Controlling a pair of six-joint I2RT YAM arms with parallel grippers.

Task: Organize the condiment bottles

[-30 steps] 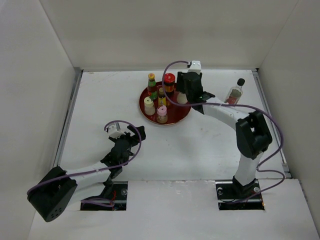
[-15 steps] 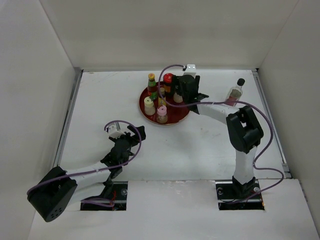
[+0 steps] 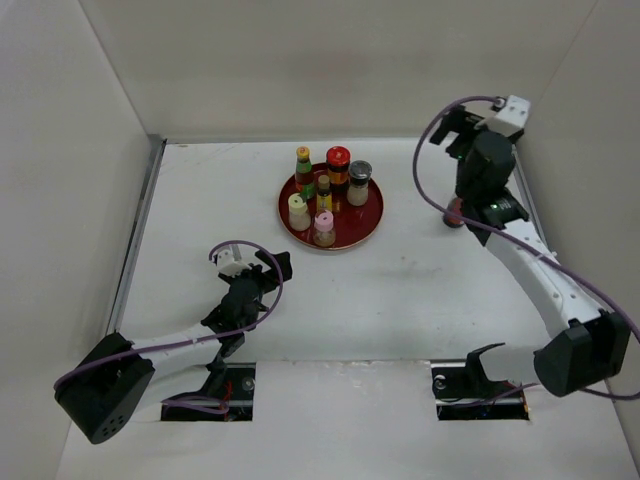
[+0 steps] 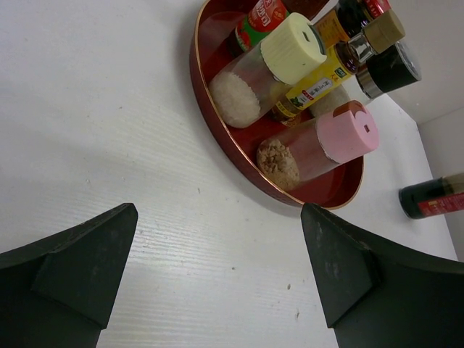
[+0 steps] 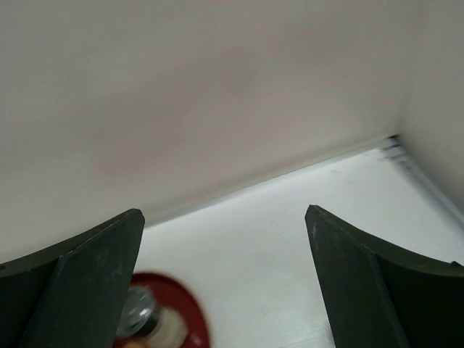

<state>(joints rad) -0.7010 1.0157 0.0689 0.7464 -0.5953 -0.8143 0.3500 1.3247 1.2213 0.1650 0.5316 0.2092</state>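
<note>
Right pincer, my jaws wide and empty, hangs high at 2 o'clock by the tall black-capped bottle, the lone stray on the worktop, probably next. Six condiment bottles cluster on the red plate at 12 o'clock, seemingly the gathering spot. My left pincer is open, idle at 7.

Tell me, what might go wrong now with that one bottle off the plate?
1. The last bottle sits on the table, mostly hidden by the right arm in the top view; a low swing could knock it over.
2. The plate already holds six bottles packed close; squeezing in a seventh could topple the shaker.
</note>
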